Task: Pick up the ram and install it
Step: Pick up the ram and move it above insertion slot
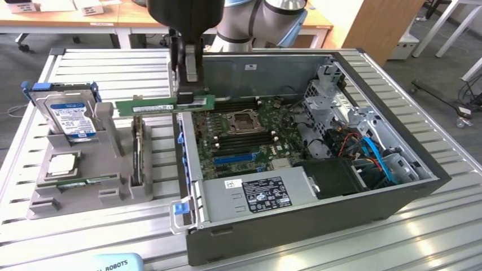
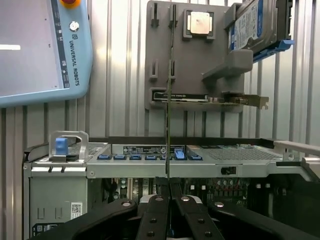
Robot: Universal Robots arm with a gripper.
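The ram [image 1: 150, 106], a long green stick with a white label, hangs level in the air just above the left wall of the open computer case [image 1: 301, 226]. My gripper [image 1: 189, 99] is shut on its right end. In the wrist view the ram [image 2: 168, 100] is a thin edge-on line rising from between my closed fingers [image 2: 159, 212], with my gripper [image 2: 169, 189] over the case's edge. The motherboard [image 1: 241, 138], with its processor socket and long memory slots, lies below and to the exterior view's right of the stick.
A grey parts holder [image 1: 83, 192] left of the case carries a blue-labelled hard drive [image 1: 69, 117], a silver processor chip [image 1: 62, 164] and another stick [image 1: 136, 149] standing on edge. A teach pendant [image 2: 45, 50] lies on the ribbed metal table [image 1: 113, 73]. Cables and a drive cage crowd the case's right side.
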